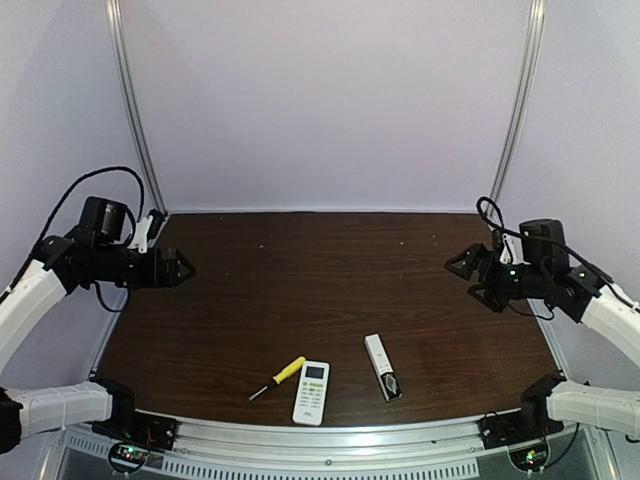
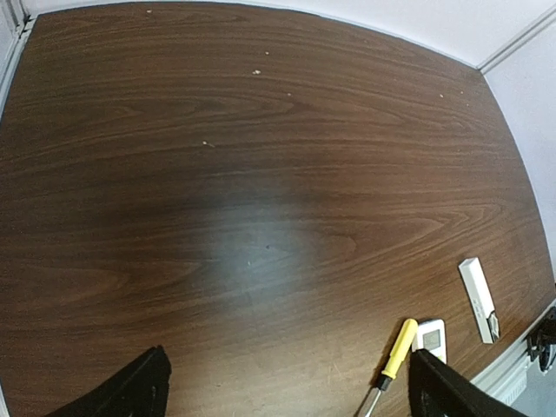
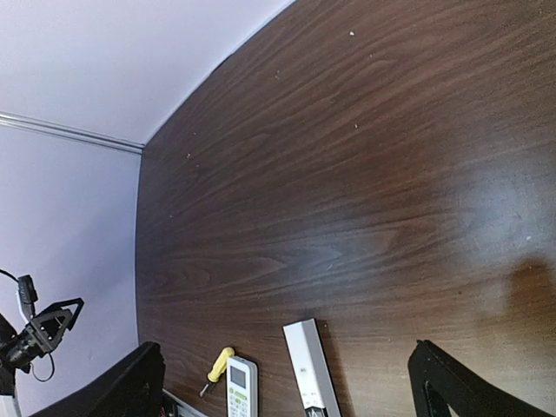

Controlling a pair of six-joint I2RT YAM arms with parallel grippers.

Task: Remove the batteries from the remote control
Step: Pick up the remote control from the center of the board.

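The worktop (image 1: 300, 280) is dark wood-grain laminate, smooth, with a soft sheen that throws a pale glare patch. Toward its six o'clock, the screwdriver (image 1: 280, 376) has a yellow plastic handle and a bare metal shaft. The white remote (image 1: 312, 391) at its three o'clock looks like smooth plastic. The edge rail (image 1: 330, 437) is silvery metal.

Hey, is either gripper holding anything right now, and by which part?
Nothing is held: the left gripper and the right gripper are both open and empty above the table.
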